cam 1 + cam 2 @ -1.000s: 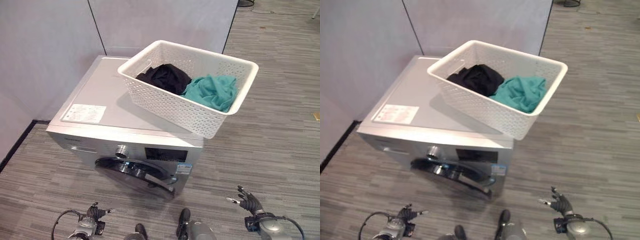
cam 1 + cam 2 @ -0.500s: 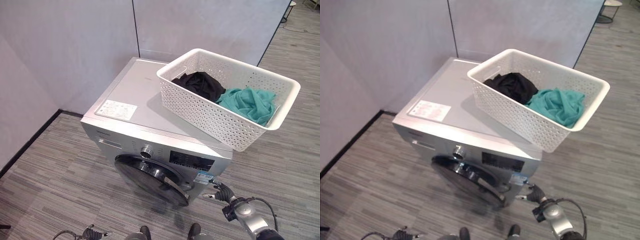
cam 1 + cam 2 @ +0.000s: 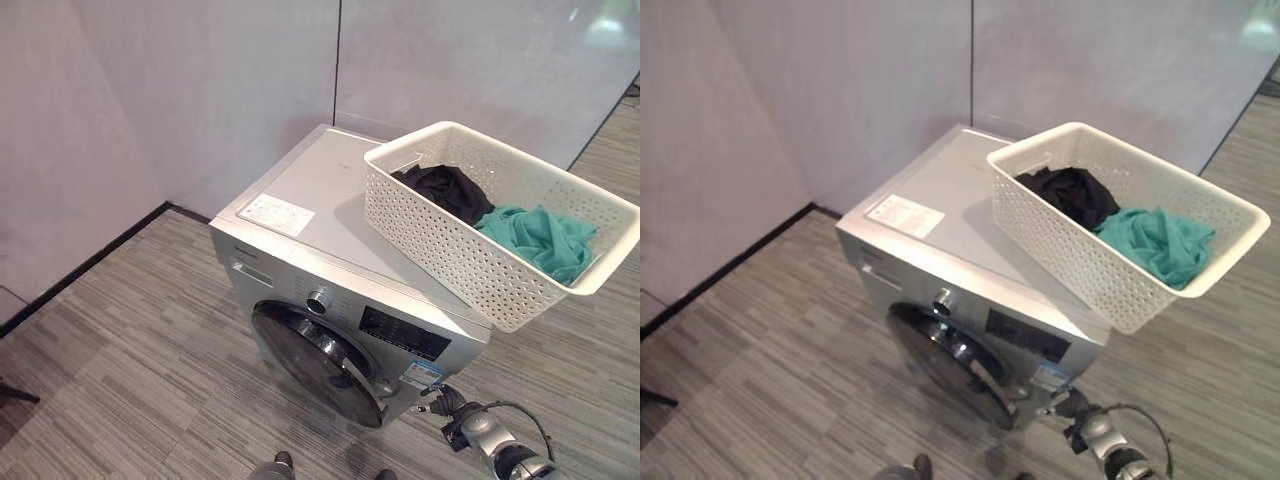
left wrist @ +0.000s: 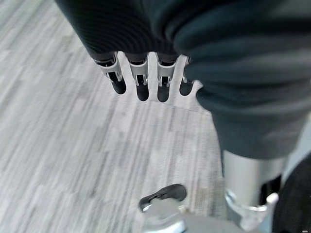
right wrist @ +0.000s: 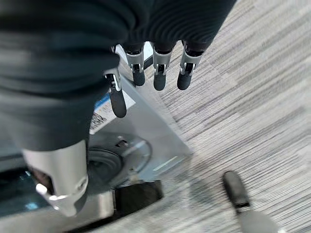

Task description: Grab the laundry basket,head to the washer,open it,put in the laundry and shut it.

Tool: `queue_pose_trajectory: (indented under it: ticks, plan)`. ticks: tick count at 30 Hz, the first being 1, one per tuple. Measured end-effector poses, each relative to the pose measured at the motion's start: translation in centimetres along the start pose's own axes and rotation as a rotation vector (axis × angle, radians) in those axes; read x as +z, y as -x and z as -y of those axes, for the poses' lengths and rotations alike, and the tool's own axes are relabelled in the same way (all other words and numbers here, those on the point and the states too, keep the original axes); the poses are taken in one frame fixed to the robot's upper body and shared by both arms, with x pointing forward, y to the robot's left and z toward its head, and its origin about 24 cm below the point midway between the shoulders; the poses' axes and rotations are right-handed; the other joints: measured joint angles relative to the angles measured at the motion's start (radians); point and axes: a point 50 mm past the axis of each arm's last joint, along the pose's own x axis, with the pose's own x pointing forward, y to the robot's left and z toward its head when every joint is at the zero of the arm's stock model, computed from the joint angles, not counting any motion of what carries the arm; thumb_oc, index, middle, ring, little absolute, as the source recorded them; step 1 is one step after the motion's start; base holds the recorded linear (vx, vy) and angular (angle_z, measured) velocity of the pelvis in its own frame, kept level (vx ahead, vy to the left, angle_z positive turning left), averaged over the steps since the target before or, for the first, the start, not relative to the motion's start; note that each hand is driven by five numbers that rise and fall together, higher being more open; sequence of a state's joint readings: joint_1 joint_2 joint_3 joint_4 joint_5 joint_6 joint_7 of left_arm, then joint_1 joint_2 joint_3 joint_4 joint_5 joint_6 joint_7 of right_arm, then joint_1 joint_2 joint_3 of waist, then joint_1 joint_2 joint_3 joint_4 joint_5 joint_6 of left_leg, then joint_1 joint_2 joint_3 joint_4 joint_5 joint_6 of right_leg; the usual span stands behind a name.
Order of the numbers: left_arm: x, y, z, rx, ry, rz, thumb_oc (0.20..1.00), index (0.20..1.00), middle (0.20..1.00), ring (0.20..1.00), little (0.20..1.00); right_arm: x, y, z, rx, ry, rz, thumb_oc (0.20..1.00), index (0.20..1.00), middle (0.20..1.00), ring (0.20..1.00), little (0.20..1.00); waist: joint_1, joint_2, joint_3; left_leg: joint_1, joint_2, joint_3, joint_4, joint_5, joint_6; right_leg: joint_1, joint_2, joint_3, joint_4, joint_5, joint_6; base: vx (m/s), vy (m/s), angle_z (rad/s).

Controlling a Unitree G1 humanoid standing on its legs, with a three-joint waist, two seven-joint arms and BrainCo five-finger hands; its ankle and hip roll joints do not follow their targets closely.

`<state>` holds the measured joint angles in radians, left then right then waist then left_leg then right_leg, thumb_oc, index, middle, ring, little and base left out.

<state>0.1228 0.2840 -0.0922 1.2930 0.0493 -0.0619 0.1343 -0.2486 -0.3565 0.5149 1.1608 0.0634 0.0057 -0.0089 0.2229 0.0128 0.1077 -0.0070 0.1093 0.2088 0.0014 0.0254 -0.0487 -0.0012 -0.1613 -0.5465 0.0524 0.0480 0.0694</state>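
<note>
A white perforated laundry basket [image 3: 470, 250] stands on top of the silver front-loading washer [image 3: 300, 215] and overhangs its right side. Inside lie a black garment [image 3: 445, 188] and a teal garment [image 3: 542, 240]. The washer's round dark door [image 3: 315, 362] stands partly open. My right hand [image 3: 450, 404] hangs low by the washer's lower right front corner, fingers [image 5: 158, 80] straight and holding nothing; a blue label [image 5: 104, 108] on the washer's front shows just past them. My left hand [image 4: 141, 87] hangs open over the floor.
Pale partition walls [image 3: 200, 90] stand close behind and to the left of the washer, with a dark baseboard [image 3: 90, 265] at the left. Striped grey floor [image 3: 120, 380] spreads in front and to the left of the washer.
The camera has swung, so the washer and basket sit further right and larger in the picture. My right hand has come in closer to the washer's lower right front corner.
</note>
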Motion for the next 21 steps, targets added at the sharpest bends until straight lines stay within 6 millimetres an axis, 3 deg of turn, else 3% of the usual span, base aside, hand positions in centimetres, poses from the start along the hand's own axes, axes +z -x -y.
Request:
queue_pose_trajectory:
  ticks: [4, 6, 8, 10, 12, 13, 14, 18, 21]
  plan:
    - [-0.6, 0.1, 0.5, -0.011, 0.0, -0.029, 1.0, 1.0, 1.0, 1.0, 1.0, -0.1, 0.0, -0.7, 0.009, 0.04, -0.014, 1.0, 1.0, 1.0, 1.0, 1.0, 0.027, -0.001, 0.011, -0.032, 0.025, -0.05, -0.007, 0.011, -0.017, -0.004, 0.029, -0.046, -0.004, -0.014, -0.008, -0.03, -0.085, 0.3]
    - [-0.6, 0.1, 0.5, -0.01, 0.005, -0.027, 1.0, 1.0, 1.0, 1.0, 1.0, -0.1, 0.0, -1.1, 0.028, 0.074, -0.016, 1.0, 1.0, 1.0, 1.0, 1.0, 0.042, -0.001, 0.021, -0.036, 0.038, -0.065, -0.011, 0.01, -0.018, -0.004, 0.045, -0.048, -0.01, -0.028, 0.005, -0.03, -0.046, 0.26]
    - [0.6, -0.1, 0.0, 0.004, 0.007, 0.0, 1.0, 1.0, 1.0, 1.0, 1.0, 1.9, -0.1, -3.7, 0.105, 0.15, 0.059, 1.0, 1.0, 1.0, 1.0, 1.0, 0.044, -0.024, 0.036, -0.082, 0.051, -0.093, -0.012, 0.017, -0.031, -0.027, 0.061, -0.084, -0.018, -0.038, -0.003, -0.04, -0.004, 0.41]
    - [2.2, -0.4, 0.0, 0.004, 0.01, 0.034, 1.0, 1.0, 1.0, 1.0, 1.0, 3.9, 0.0, -5.9, 0.167, 0.174, 0.123, 1.0, 1.0, 1.0, 1.0, 1.0, 0.049, -0.017, 0.063, -0.1, 0.061, -0.092, -0.012, 0.03, -0.05, -0.043, 0.064, -0.098, -0.007, -0.041, -0.006, -0.02, 0.014, 0.24]
    - [2.9, -0.5, -0.5, 0.024, 0.011, 0.051, 1.0, 1.0, 1.0, 1.0, 1.0, 4.4, 0.3, -8.1, 0.236, 0.222, 0.143, 1.0, 1.0, 1.0, 1.0, 1.0, 0.059, -0.021, 0.071, -0.1, 0.063, -0.092, -0.01, 0.033, -0.055, -0.045, 0.061, -0.098, 0.002, -0.044, -0.006, -0.02, 0.035, 0.03]
    - [2.9, -0.5, -0.5, 0.024, 0.011, 0.051, 1.0, 1.0, 1.0, 1.0, 1.0, 4.4, 0.3, -8.1, 0.236, 0.222, 0.143, 1.0, 1.0, 1.0, 1.0, 1.0, 0.059, -0.021, 0.071, -0.1, 0.063, -0.092, -0.01, 0.033, -0.055, -0.045, 0.061, -0.098, 0.002, -0.044, -0.006, -0.03, 0.087, -0.03]
    - [3.6, -0.6, -1.1, 0.043, 0.005, 0.07, 1.0, 1.0, 1.0, 1.0, 1.0, 5.5, 0.8, -9.8, 0.28, 0.232, 0.196, 1.0, 1.0, 1.0, 1.0, 1.0, 0.062, -0.042, 0.086, -0.099, 0.057, -0.092, -0.005, 0.034, -0.055, -0.048, 0.048, -0.091, 0.021, -0.051, 0.001, -0.02, 0.064, 0.0]
    - [5.4, -0.7, -1.8, 0.081, 0.011, 0.118, 1.0, 1.0, 1.0, 1.0, 1.0, 6.7, 1.1, -9.7, 0.271, 0.232, 0.264, 1.0, 1.0, 1.0, 1.0, 1.0, 0.036, -0.067, 0.081, -0.1, 0.032, -0.085, -0.004, 0.035, -0.053, -0.067, 0.015, -0.079, 0.052, -0.058, 0.009, -0.02, 0.083, -0.02]
    - [7.2, -0.6, -2.0, 0.109, 0.021, 0.179, 1.0, 1.0, 1.0, 1.0, 1.0, 6.8, 0.9, -9.1, 0.219, 0.245, 0.275, 1.0, 1.0, 1.0, 1.0, 1.0, 0.023, -0.057, 0.087, -0.098, 0.015, -0.061, -0.006, 0.036, -0.041, -0.081, -0.011, -0.062, 0.072, -0.057, 0.012, -0.04, 0.124, -0.1]
